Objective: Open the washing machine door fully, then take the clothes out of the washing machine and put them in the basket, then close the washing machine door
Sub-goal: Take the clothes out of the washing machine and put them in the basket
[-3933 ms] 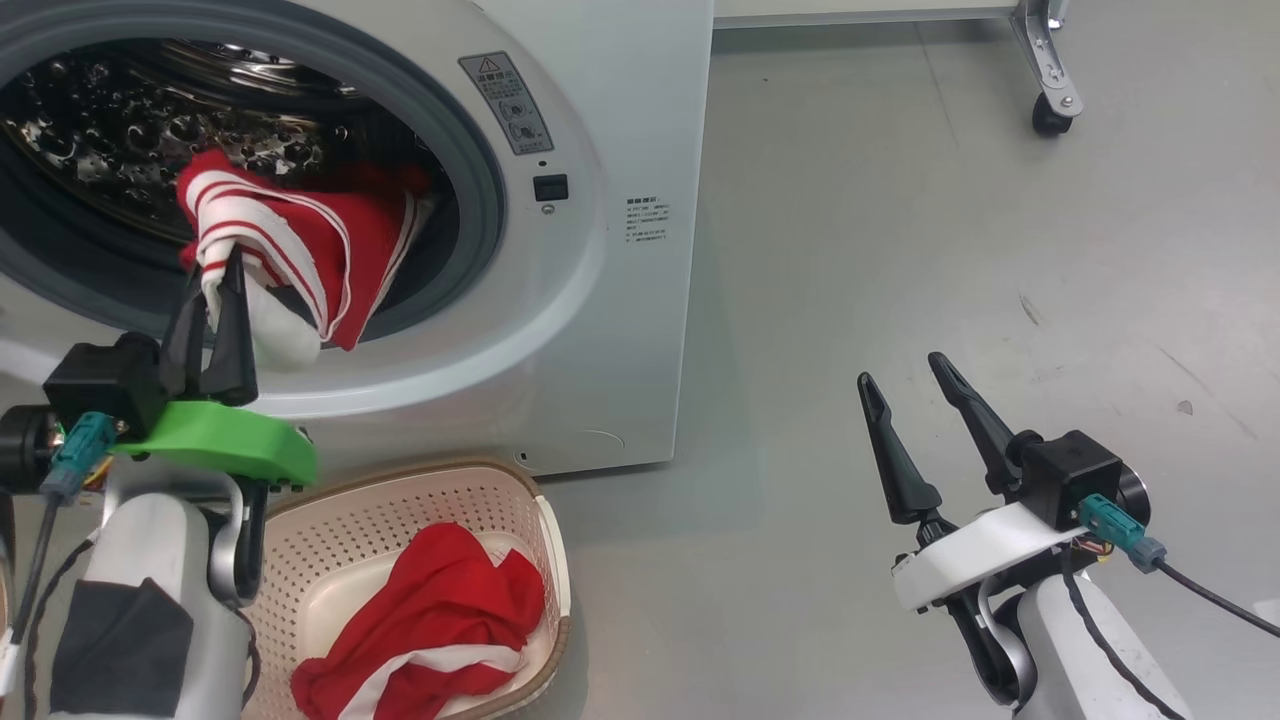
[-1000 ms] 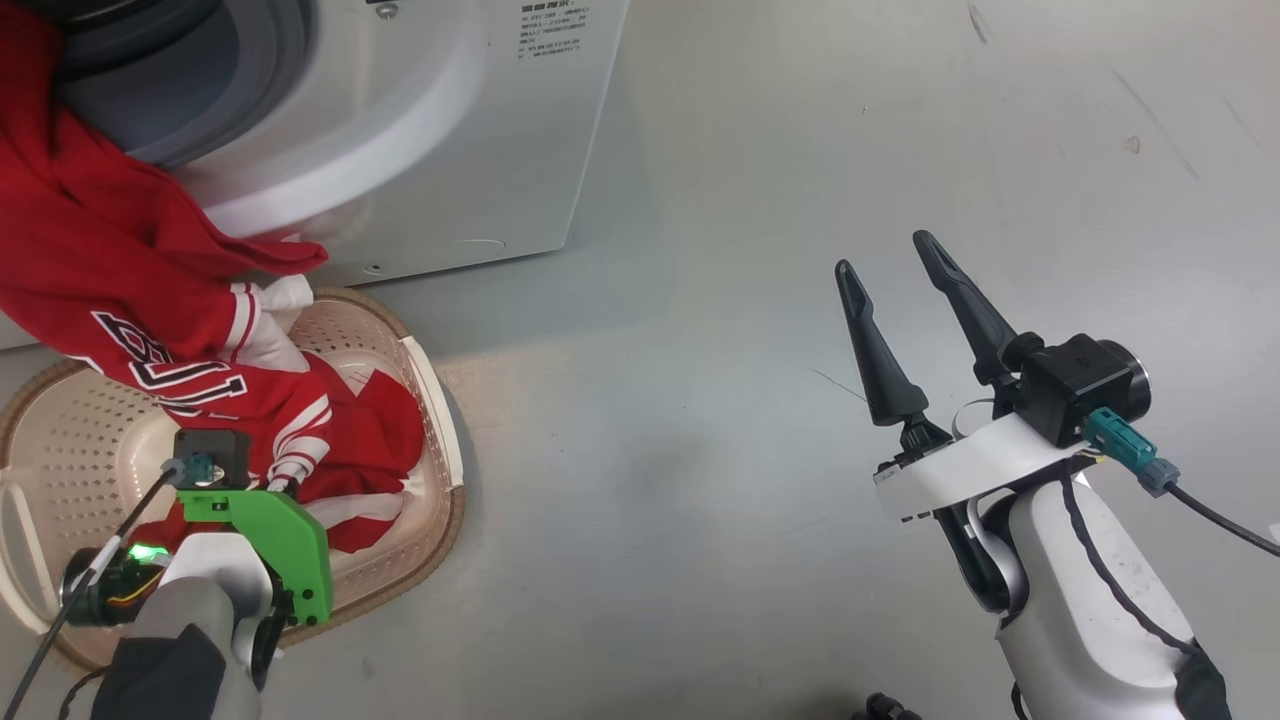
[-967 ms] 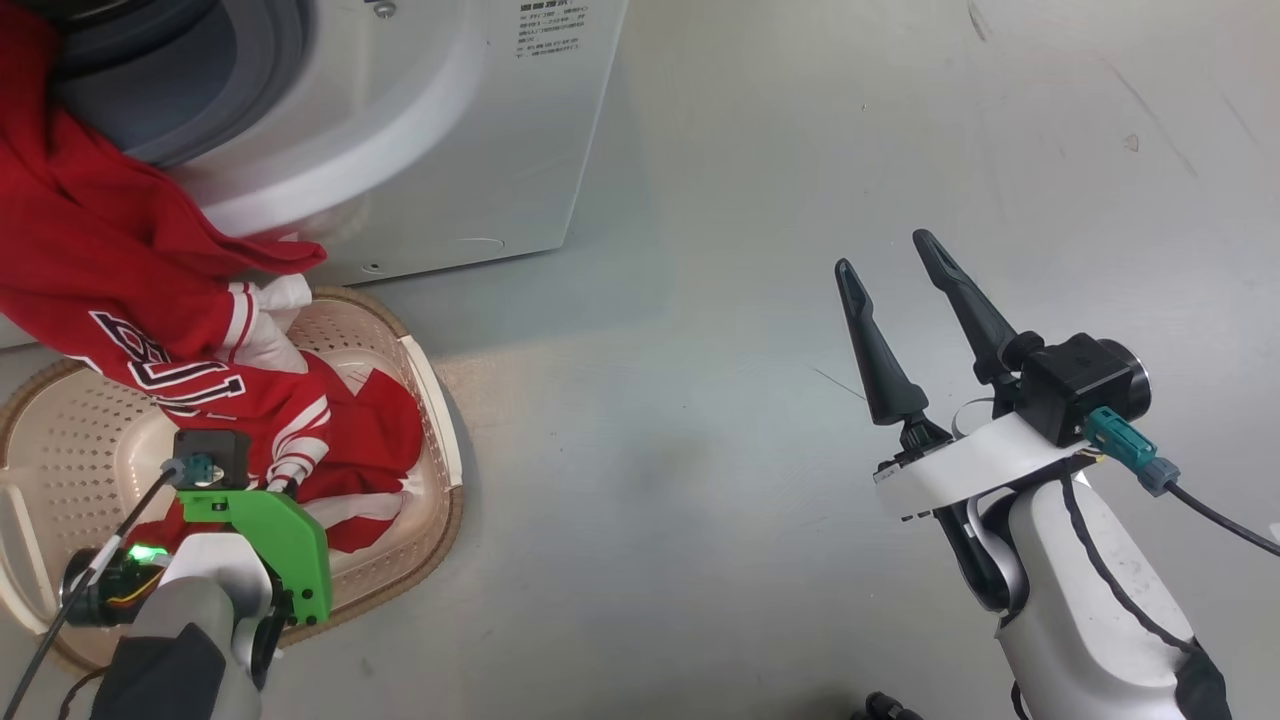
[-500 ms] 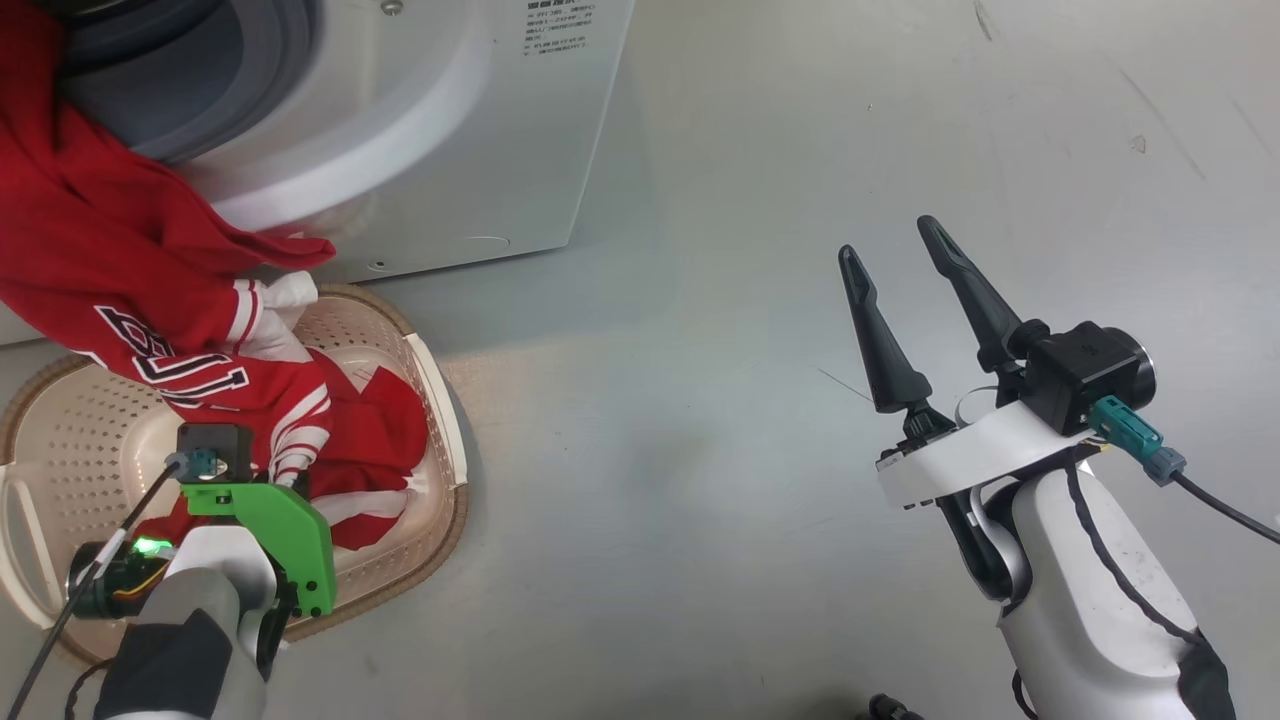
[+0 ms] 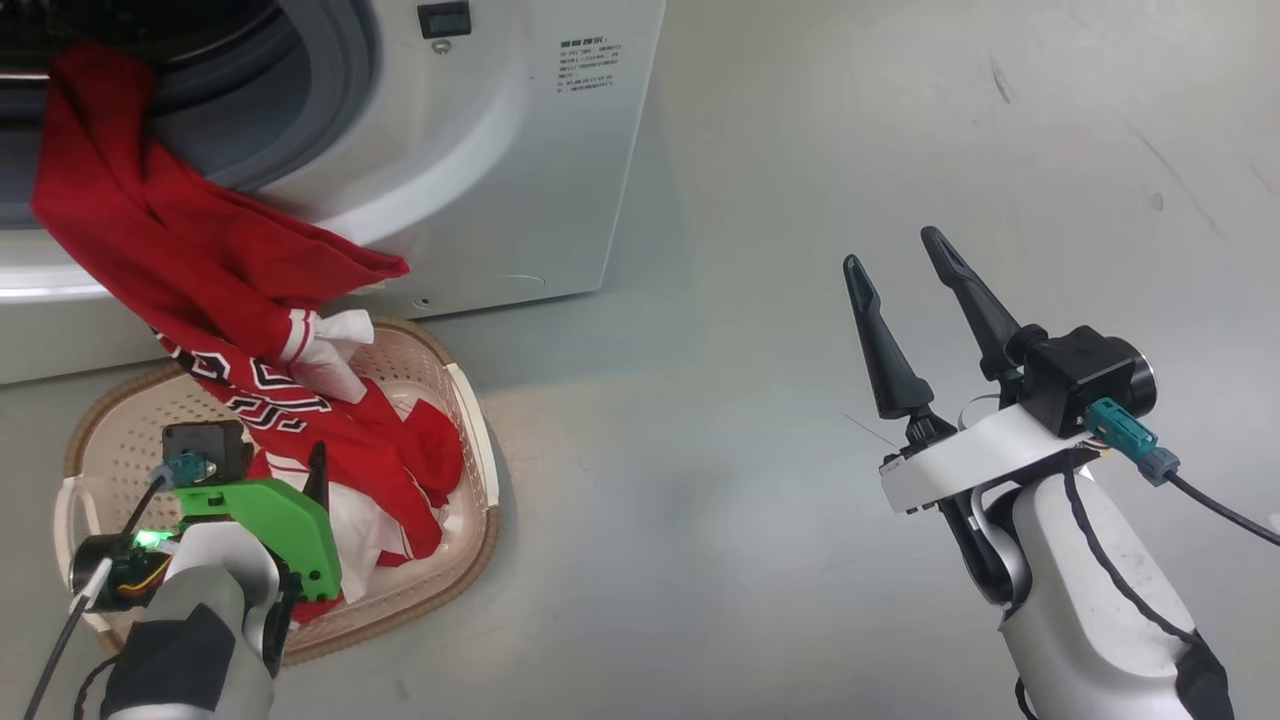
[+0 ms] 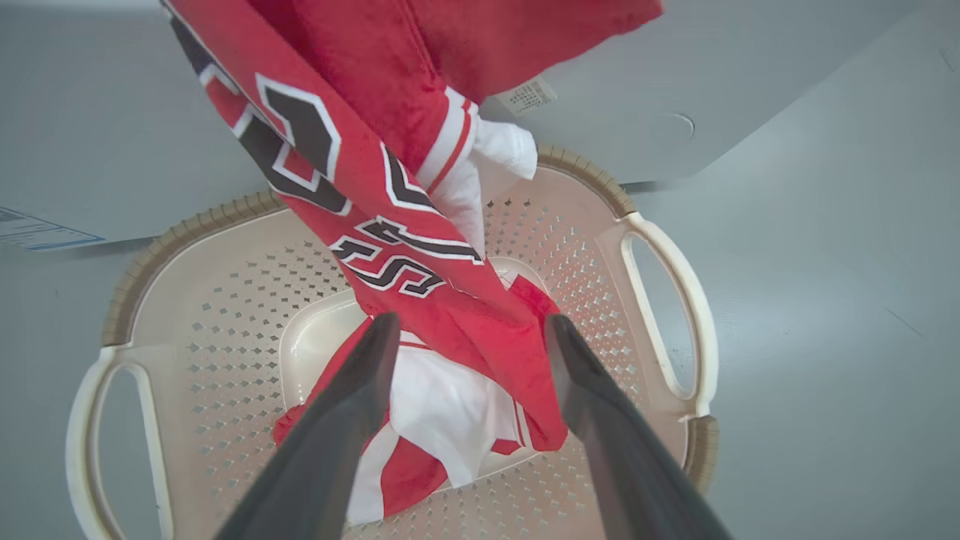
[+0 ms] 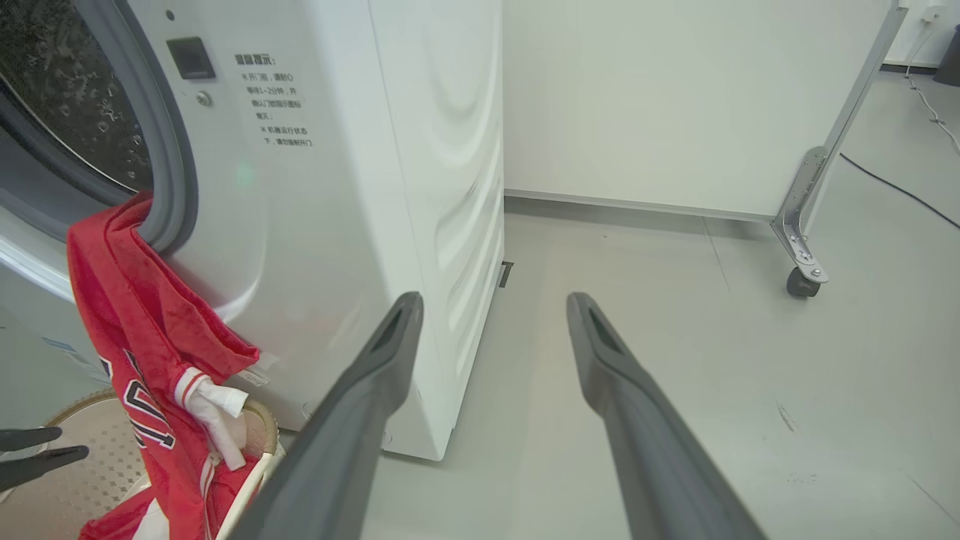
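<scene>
Limply draped red jersey (image 5: 150,240); perforated cream basket (image 5: 479,430).

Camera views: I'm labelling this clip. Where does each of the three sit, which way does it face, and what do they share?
Left wrist view: on the left wrist, looking down along the open left gripper into the basket of clothes.
Right wrist view: on the right wrist, looking roughly level past the open right gripper at the washing machine's side.
Head view: on the head, looking down at machine, basket and both grippers.
Shared: all three show the red clothes hanging from the machine into the basket.
</scene>
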`<state>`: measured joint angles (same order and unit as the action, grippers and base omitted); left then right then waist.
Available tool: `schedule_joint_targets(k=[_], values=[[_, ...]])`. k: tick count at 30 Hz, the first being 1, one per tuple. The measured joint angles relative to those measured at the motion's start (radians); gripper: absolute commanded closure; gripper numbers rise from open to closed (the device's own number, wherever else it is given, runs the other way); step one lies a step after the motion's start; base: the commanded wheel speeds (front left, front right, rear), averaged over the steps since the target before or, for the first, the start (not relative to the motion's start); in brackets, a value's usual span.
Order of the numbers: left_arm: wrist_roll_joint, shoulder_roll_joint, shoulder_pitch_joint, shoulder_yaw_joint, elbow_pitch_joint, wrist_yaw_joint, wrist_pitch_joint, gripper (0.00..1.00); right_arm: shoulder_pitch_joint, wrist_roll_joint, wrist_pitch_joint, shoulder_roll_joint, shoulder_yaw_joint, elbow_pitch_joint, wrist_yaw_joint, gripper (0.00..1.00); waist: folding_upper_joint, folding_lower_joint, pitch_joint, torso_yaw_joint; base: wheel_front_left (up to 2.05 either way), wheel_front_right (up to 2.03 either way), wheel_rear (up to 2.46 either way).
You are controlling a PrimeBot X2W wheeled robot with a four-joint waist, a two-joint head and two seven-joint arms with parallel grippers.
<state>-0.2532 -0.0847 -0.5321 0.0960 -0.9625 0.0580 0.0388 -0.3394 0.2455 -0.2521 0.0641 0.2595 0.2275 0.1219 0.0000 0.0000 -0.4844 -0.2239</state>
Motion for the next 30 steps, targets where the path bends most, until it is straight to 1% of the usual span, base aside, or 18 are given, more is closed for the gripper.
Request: schedule_joint_targets(k=[6, 10, 13, 23, 30], values=[[0.000, 0.000, 0.001, 0.000, 0.001, 0.002, 0.088, 0.00, 0.009, 0.000, 0.000, 0.000, -0.004, 0.015, 0.000, 0.00, 0.0000, 0.0000, 0.060, 0.021, 0.00, 0.00, 0.00], [0.012, 0.001, 0.004, 0.020, 0.010, 0.023, 0.147, 0.00, 0.034, 0.000, 0.000, 0.000, -0.020, 0.028, 0.000, 0.00, 0.0000, 0.0000, 0.104, 0.038, 0.00, 0.00, 0.00], [0.020, 0.003, 0.008, 0.028, 0.019, 0.024, 0.184, 0.00, 0.047, 0.000, 0.000, 0.004, -0.035, 0.035, 0.000, 0.00, 0.0000, 0.0000, 0.138, 0.052, 0.00, 0.00, 0.00], [0.025, 0.005, 0.042, 0.025, 0.075, 0.028, 0.201, 0.00, 0.089, 0.000, 0.000, 0.008, -0.038, 0.042, 0.000, 0.00, 0.0000, 0.0000, 0.242, 0.098, 0.00, 0.00, 0.00], [0.024, 0.010, 0.071, 0.008, 0.151, 0.024, 0.210, 0.00, 0.103, 0.000, 0.000, 0.006, -0.038, 0.035, 0.000, 0.00, 0.0000, 0.0000, 0.260, 0.110, 0.00, 0.00, 0.00]])
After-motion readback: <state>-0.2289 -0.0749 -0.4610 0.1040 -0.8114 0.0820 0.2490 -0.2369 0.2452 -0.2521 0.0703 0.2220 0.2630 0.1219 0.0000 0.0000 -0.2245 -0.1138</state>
